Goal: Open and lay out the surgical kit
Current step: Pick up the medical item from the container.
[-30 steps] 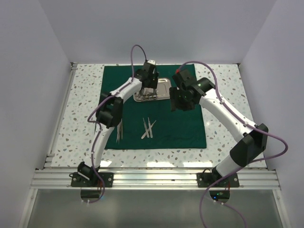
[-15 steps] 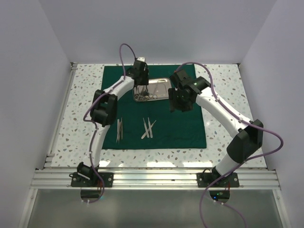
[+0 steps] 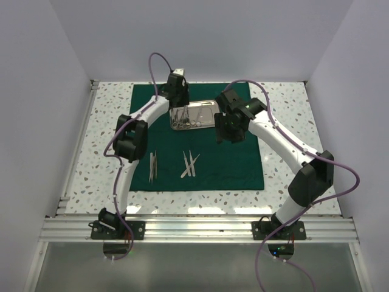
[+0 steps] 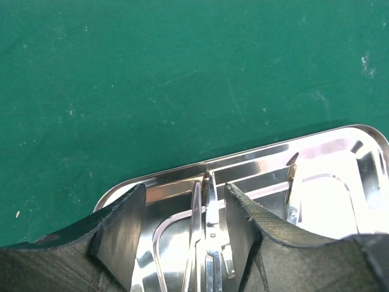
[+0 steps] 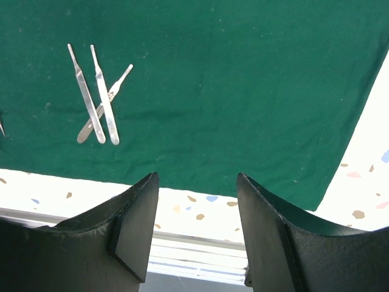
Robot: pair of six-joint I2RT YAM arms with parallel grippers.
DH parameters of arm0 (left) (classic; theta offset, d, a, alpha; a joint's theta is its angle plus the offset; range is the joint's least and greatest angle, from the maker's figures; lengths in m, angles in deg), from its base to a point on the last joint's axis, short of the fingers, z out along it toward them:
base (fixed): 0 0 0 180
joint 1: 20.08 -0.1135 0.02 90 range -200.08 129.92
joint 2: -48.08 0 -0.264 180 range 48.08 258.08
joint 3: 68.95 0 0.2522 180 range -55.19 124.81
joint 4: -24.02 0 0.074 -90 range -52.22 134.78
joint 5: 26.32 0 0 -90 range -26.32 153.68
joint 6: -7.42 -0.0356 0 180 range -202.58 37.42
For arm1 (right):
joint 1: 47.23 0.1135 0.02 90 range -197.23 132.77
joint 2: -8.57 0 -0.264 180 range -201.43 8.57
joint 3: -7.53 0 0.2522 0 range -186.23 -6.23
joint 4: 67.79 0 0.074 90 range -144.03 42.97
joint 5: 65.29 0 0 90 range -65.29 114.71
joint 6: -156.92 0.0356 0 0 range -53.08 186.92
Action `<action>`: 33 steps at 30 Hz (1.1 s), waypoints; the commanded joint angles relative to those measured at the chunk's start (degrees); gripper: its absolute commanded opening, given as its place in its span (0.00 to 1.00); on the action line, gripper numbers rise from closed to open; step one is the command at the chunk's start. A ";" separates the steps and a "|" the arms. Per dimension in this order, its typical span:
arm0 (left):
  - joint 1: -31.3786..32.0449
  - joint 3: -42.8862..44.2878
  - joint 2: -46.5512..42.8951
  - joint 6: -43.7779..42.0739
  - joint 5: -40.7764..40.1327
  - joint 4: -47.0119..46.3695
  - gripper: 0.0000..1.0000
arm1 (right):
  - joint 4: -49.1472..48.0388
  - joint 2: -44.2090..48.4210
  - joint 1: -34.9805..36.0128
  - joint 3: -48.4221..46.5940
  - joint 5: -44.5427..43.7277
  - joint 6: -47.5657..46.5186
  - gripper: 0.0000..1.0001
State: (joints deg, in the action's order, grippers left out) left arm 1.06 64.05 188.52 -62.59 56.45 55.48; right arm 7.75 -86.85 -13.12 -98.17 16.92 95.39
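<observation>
Left wrist view: left gripper (image 4: 185, 237) spread wide, straddling slim silver instruments (image 4: 209, 228) lying in the steel tray (image 4: 255, 155). Tray rests on green cloth (image 4: 152, 73). Right gripper (image 5: 194, 225) wide, empty, right of tray.

High rear view over whole table (image 3: 103, 137); close downward wrist views; green cloth (image 3: 234, 165) common.

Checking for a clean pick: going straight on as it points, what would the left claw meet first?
Most likely the silver instruments in the steel tray, framed by the open left claw; depth is unclear.
</observation>
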 commanded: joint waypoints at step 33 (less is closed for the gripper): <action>1.70 -8.14 -3.94 -2.32 -5.78 0.50 0.51 | -0.69 -0.65 -0.27 -0.08 1.20 -0.87 0.56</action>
State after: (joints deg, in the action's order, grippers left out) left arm 2.51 57.97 187.60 -64.19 51.82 55.39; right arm 7.66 -88.57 -13.16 -98.15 17.00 95.17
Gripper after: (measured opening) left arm 0.500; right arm 0.562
